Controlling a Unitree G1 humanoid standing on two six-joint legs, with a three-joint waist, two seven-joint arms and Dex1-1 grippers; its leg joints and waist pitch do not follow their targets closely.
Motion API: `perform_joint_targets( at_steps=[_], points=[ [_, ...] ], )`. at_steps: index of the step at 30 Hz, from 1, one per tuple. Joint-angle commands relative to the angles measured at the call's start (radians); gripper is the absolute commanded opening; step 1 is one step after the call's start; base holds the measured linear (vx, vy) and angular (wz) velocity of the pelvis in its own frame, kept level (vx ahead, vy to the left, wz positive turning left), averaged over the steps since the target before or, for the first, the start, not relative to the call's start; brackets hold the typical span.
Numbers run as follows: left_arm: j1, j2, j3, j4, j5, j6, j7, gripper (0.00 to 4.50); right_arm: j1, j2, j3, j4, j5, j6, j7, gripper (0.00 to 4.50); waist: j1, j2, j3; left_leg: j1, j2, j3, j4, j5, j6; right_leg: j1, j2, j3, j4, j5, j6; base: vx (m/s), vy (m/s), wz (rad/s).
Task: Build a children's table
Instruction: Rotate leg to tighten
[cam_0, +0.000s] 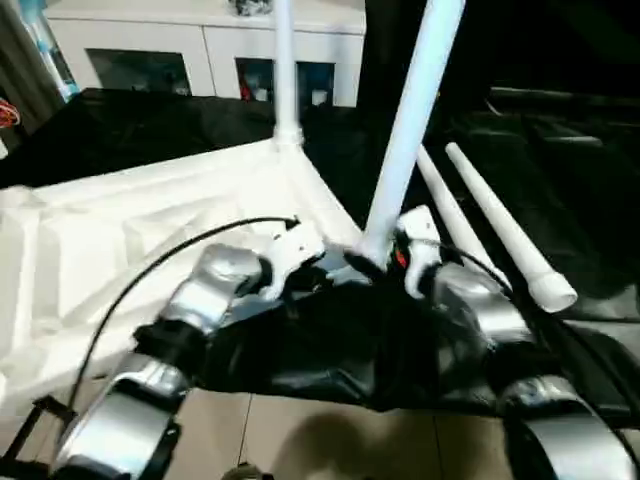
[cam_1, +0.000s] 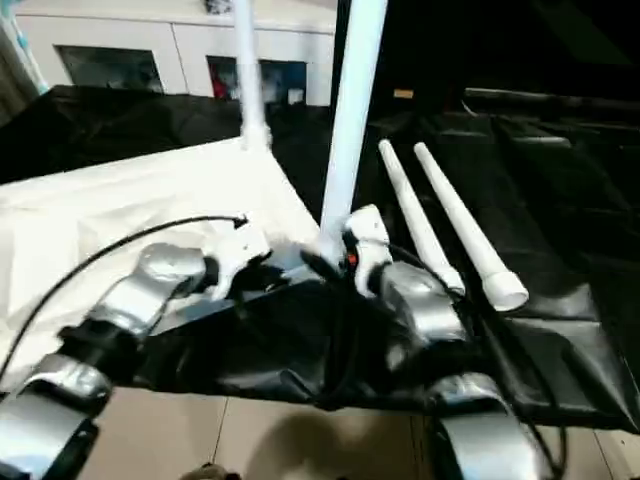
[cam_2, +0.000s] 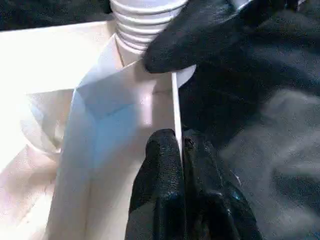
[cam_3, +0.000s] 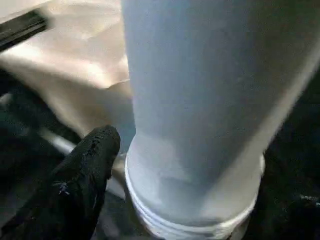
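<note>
Upturned white tabletop (cam_0: 150, 230), two legs (cam_0: 405, 130) socketed.

Your tabletop (cam_1: 130, 215) lies underside up on the black sheet (cam_1: 560, 330), ribs showing. One leg (cam_1: 248, 75) stands upright in the far corner socket. A second leg (cam_1: 352, 110) rises from the near corner, leaning slightly, its foot between your two wrists. Your right gripper (cam_1: 335, 262) sits at the base of that leg; you cannot make out its fingers here. Your left gripper (cam_1: 262, 268) is at the tabletop's near edge, just beside it. Two loose legs (cam_1: 450, 225) lie side by side on the sheet to the right. A white cabinet (cam_1: 180, 55) stands behind.
</note>
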Motion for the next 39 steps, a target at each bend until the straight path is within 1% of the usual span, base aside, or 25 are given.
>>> perform_joint_targets(
  at_steps=[1,3,4,5,8,9,12,14,15,18,19,21,24,25,27,28,29,30,31,32,34,35,36,38,39],
  points=[
    [-0.016,-0.027,-0.033,-0.061,-0.034,-0.057,-0.055,0.00,0.023,0.011,0.068,-0.032,-0.002,0.010,0.099,3.85,0.001,0.004,-0.068,0.014,0.070,-0.030,-0.065,-0.172,0.071,0.057,-0.107,0.065,-0.074,-0.236,-0.182,0.000,0.000,0.00],
    [-0.017,-0.015,-0.022,-0.057,-0.067,-0.052,-0.126,0.00,0.063,-0.054,0.100,-0.106,0.012,0.009,0.232,3.85,0.010,0.006,-0.067,0.018,0.073,-0.032,-0.067,-0.190,0.059,0.055,-0.109,0.066,-0.077,-0.283,-0.170,0.000,0.000,0.00],
    [-0.019,-0.011,-0.023,-0.055,-0.071,-0.054,-0.143,0.00,0.072,-0.069,0.107,-0.123,0.016,0.012,0.263,3.85,0.013,0.005,-0.067,0.016,0.072,-0.031,-0.066,-0.190,0.063,0.056,-0.107,0.067,-0.076,-0.281,-0.165,0.000,0.000,0.00],
    [-0.019,-0.010,-0.023,-0.053,-0.072,-0.056,-0.148,0.00,0.074,-0.074,0.109,-0.129,0.018,0.014,0.272,3.85,0.014,0.004,-0.067,0.018,0.074,-0.032,-0.068,-0.190,0.065,0.055,-0.107,0.067,-0.078,-0.281,-0.163,0.000,0.000,0.00],
    [-0.025,0.002,-0.028,-0.039,-0.069,-0.070,-0.187,0.00,0.091,-0.110,0.127,-0.173,0.032,0.034,0.342,3.85,0.016,0.002,-0.069,0.014,0.073,-0.032,-0.066,-0.177,0.072,0.057,-0.108,0.066,-0.075,-0.258,-0.174,0.000,0.000,0.00],
    [-0.028,0.008,-0.031,-0.033,-0.067,-0.075,-0.204,0.00,0.098,-0.123,0.132,-0.190,0.037,0.049,0.372,3.70,0.017,0.003,-0.069,0.013,0.072,-0.032,-0.065,-0.176,0.072,0.058,-0.109,0.066,-0.076,-0.261,-0.173,0.000,0.000,0.00],
    [-0.040,0.023,-0.039,-0.017,-0.068,-0.089,-0.253,0.00,0.116,-0.151,0.150,-0.240,0.052,0.086,0.444,3.60,0.020,0.004,-0.069,0.013,0.072,-0.033,-0.065,-0.170,0.075,0.057,-0.107,0.065,-0.078,-0.272,-0.165,0.000,0.000,0.00],
    [-0.044,0.024,-0.039,-0.013,-0.068,-0.090,-0.259,0.00,0.119,-0.153,0.152,-0.248,0.055,0.092,0.452,3.42,0.022,0.006,-0.070,0.014,0.073,-0.034,-0.065,-0.168,0.075,0.056,-0.108,0.065,-0.076,-0.268,-0.168,0.000,0.000,0.00],
    [-0.049,0.025,-0.038,-0.004,-0.066,-0.094,-0.263,0.00,0.125,-0.156,0.158,-0.261,0.057,0.103,0.461,3.23,0.023,0.006,-0.070,0.014,0.073,-0.034,-0.065,-0.169,0.073,0.056,-0.107,0.064,-0.077,-0.270,-0.170,0.000,0.000,0.00],
    [-0.057,0.022,-0.032,0.012,-0.061,-0.102,-0.259,0.00,0.135,-0.159,0.165,-0.279,0.057,0.115,0.466,3.11,0.027,0.006,-0.070,0.016,0.073,-0.034,-0.066,-0.176,0.065,0.056,-0.108,0.064,-0.078,-0.277,-0.166,0.000,0.000,0.00],
    [-0.059,0.020,-0.030,0.015,-0.060,-0.104,-0.258,0.00,0.138,-0.159,0.166,-0.283,0.057,0.119,0.466,2.92,0.028,0.006,-0.070,0.016,0.073,-0.034,-0.066,-0.176,0.064,0.056,-0.108,0.064,-0.078,-0.279,-0.166,0.000,0.000,0.00],
    [-0.059,0.013,-0.023,0.023,-0.057,-0.108,-0.241,0.00,0.144,-0.153,0.168,-0.287,0.053,0.128,0.455,2.89,0.031,0.005,-0.070,0.016,0.071,-0.033,-0.065,-0.176,0.061,0.056,-0.108,0.064,-0.080,-0.289,-0.160,0.000,0.000,0.00],
    [-0.058,-0.008,-0.006,0.038,-0.053,-0.109,-0.185,0.00,0.151,-0.122,0.156,-0.279,0.041,0.165,0.389,2.82,0.033,0.005,-0.071,0.017,0.072,-0.035,-0.066,-0.170,0.060,0.055,-0.107,0.064,-0.079,-0.290,-0.155,0.000,0.000,0.00],
    [-0.059,-0.012,-0.004,0.041,-0.052,-0.110,-0.173,0.00,0.151,-0.114,0.151,-0.274,0.038,0.174,0.370,2.82,0.031,0.005,-0.068,0.017,0.071,-0.034,-0.067,-0.180,0.057,0.053,-0.108,0.063,-0.082,-0.308,-0.152,0.000,0.000,0.00],
    [-0.066,-0.033,0.011,0.057,-0.043,-0.092,-0.102,0.00,0.131,-0.058,0.121,-0.219,0.016,0.187,0.233,2.81,0.029,0.006,-0.067,0.020,0.072,-0.036,-0.068,-0.195,0.047,0.051,-0.109,0.063,-0.087,-0.340,-0.146,0.000,0.000,0.00],
    [-0.074,-0.048,0.019,0.070,-0.035,-0.079,-0.052,0.00,0.109,-0.020,0.099,-0.166,-0.004,0.180,0.124,2.80,0.025,0.007,-0.064,0.024,0.069,-0.036,-0.070,-0.220,0.033,0.047,-0.110,0.061,-0.093,-0.388,-0.140,0.000,0.000,0.00],
    [-0.078,-0.055,0.023,0.076,-0.032,-0.073,-0.030,0.00,0.096,-0.003,0.088,-0.137,-0.014,0.173,0.071,2.80,0.012,0.005,-0.057,0.025,0.065,-0.040,-0.073,-0.259,0.012,0.047,-0.113,0.057,-0.098,-0.465,-0.126,0.000,0.000,0.00],
    [-0.083,-0.063,0.026,0.083,-0.029,-0.067,-0.007,0.00,0.081,0.016,0.077,-0.104,-0.025,0.164,0.013,2.79,-0.001,0.006,-0.055,0.030,0.061,-0.046,-0.073,-0.292,-0.003,0.047,-0.116,0.052,-0.111,-0.555,-0.096,0.000,0.000,0.00],
    [-0.089,-0.075,0.032,0.089,-0.028,-0.059,0.019,0.00,0.063,0.036,0.060,-0.068,-0.030,0.159,-0.052,2.79,-0.006,0.004,-0.055,0.031,0.059,-0.046,-0.073,-0.296,-0.005,0.048,-0.116,0.050,-0.117,-0.579,-0.082,0.000,0.000,0.00],
    [-0.094,-0.093,0.040,0.092,-0.031,-0.040,0.049,0.00,0.038,0.066,0.032,-0.025,-0.019,0.165,-0.118,2.79,-0.011,0.007,-0.057,0.033,0.061,-0.047,-0.073,-0.293,-0.004,0.047,-0.118,0.054,-0.120,-0.578,-0.078,0.000,0.000,0.00],
    [-0.103,-0.123,0.052,0.098,-0.027,-0.011,0.111,0.00,-0.001,0.114,-0.014,0.034,0.002,0.180,-0.234,2.79,-0.024,0.009,-0.056,0.035,0.063,-0.047,-0.076,-0.312,-0.001,0.043,-0.112,0.055,-0.117,-0.539,-0.094,0.000,0.000,0.00],
    [-0.103,-0.127,0.053,0.099,-0.025,-0.008,0.120,0.00,-0.006,0.120,-0.018,0.041,0.002,0.179,-0.246,2.79,-0.028,0.008,-0.055,0.036,0.063,-0.048,-0.077,-0.316,-0.001,0.044,-0.111,0.054,-0.117,-0.537,-0.096,0.000,0.000,0.00],
    [-0.107,-0.167,0.059,0.102,-0.008,0.013,0.208,0.00,-0.045,0.173,-0.027,0.103,-0.013,0.140,-0.345,2.79,-0.029,0.010,-0.057,0.035,0.063,-0.048,-0.076,-0.310,0.000,0.045,-0.113,0.057,-0.116,-0.524,-0.100,0.000,0.000,0.00],
    [-0.105,-0.181,0.055,0.102,-0.002,0.012,0.228,0.00,-0.051,0.188,0.003,0.113,-0.042,0.101,-0.342,2.79,-0.028,0.010,-0.059,0.037,0.061,-0.045,-0.074,-0.297,0.000,0.044,-0.113,0.058,-0.115,-0.503,-0.109,0.000,0.000,0.00],
    [-0.102,-0.186,0.050,0.104,0.003,0.003,0.229,0.00,-0.054,0.197,0.009,0.120,-0.051,0.092,-0.332,2.79,-0.026,0.009,-0.060,0.032,0.061,-0.042,-0.074,-0.279,0.013,0.047,-0.113,0.062,-0.111,-0.467,-0.115,0.000,0.000,0.00]
  ],
)
